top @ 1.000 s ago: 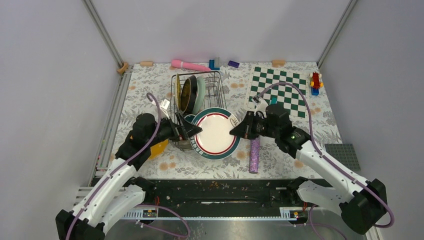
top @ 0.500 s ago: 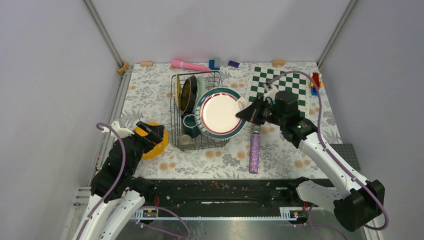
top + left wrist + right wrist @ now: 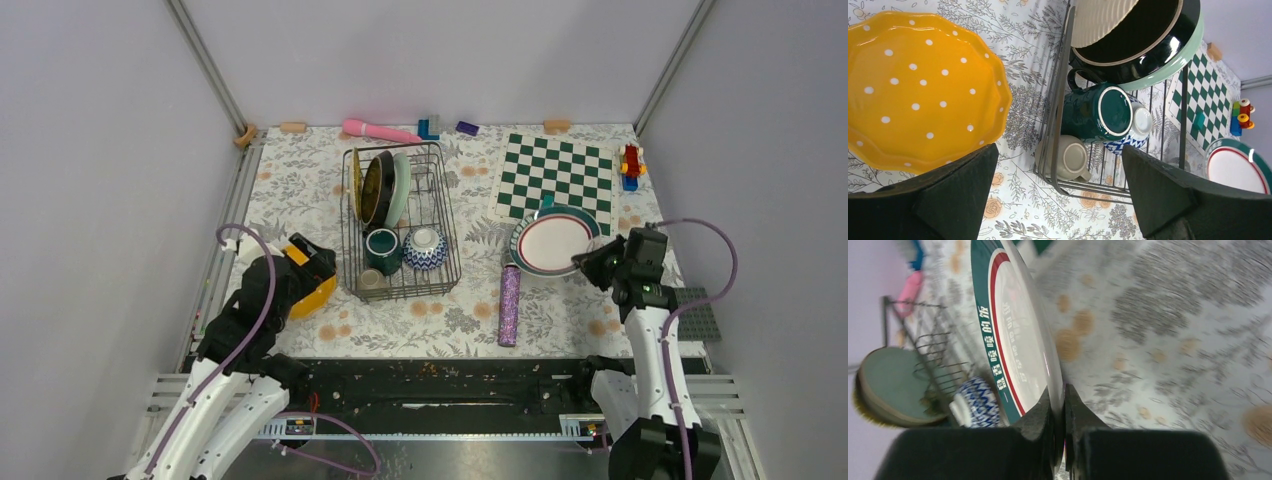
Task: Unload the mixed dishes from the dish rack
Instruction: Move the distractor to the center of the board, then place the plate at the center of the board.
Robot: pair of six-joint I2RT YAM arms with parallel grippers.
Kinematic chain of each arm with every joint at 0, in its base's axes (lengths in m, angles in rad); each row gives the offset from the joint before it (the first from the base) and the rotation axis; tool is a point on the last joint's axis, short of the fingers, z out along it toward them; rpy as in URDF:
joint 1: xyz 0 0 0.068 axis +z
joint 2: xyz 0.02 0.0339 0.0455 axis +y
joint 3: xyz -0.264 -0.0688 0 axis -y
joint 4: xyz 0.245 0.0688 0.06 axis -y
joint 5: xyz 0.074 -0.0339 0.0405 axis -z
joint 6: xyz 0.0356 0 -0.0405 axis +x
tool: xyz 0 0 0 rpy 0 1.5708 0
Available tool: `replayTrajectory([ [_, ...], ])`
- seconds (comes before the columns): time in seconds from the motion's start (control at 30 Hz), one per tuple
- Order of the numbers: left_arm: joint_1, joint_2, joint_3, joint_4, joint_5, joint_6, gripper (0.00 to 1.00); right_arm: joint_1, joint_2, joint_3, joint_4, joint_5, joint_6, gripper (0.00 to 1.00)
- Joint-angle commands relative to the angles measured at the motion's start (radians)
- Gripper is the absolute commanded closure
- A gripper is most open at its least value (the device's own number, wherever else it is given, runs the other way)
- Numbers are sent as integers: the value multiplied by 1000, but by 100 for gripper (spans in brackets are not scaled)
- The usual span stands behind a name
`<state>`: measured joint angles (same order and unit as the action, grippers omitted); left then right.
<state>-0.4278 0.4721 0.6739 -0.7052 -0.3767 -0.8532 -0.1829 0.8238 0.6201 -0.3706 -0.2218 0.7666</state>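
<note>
The dish rack (image 3: 345, 232) holds upright plates (image 3: 381, 188), a dark teal mug (image 3: 381, 247), a patterned bowl (image 3: 424, 247) and a small greyish cup (image 3: 371, 279). My right gripper (image 3: 590, 262) is shut on the rim of the white plate with the green-red rim (image 3: 553, 240), tilted just right of the rack by the checkered board. In the right wrist view the plate (image 3: 1018, 335) stands edge-on in the gripper (image 3: 1064, 395). My left gripper (image 3: 300, 262) hangs open over the yellow dotted plate (image 3: 918, 90), with the cup (image 3: 1068, 159) and mug (image 3: 1098, 112) ahead of it.
A glittery purple cylinder (image 3: 510, 305) lies between the rack and the held plate. The green-white checkered board (image 3: 560, 175) sits at the back right, with toy bricks (image 3: 630, 165) beside it. A grey baseplate (image 3: 690, 310) lies at the right edge, and a pink object (image 3: 378, 130) along the back.
My right gripper has carried the green-red rimmed plate from in front of the rack to the right, by the board. My left arm has drawn back from the plate to above the yellow one.
</note>
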Motion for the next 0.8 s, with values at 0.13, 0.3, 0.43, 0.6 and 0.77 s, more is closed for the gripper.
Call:
replayTrajectory([
  [0.13,0,58,35,115,49,48,1,-104,8,-181,69,33,82,100],
  [0.3,0,48,25,126,48,49,1,-117,-16,-260,111,55,111,100],
  [0.43,0,48,24,130,43,49,1,-127,-72,-309,85,67,116,100],
  [0.6,0,54,22,140,45,51,1,-130,-146,-323,-24,91,82,91],
  [0.77,0,63,21,149,54,51,1,-130,-246,-353,-124,100,71,74],
])
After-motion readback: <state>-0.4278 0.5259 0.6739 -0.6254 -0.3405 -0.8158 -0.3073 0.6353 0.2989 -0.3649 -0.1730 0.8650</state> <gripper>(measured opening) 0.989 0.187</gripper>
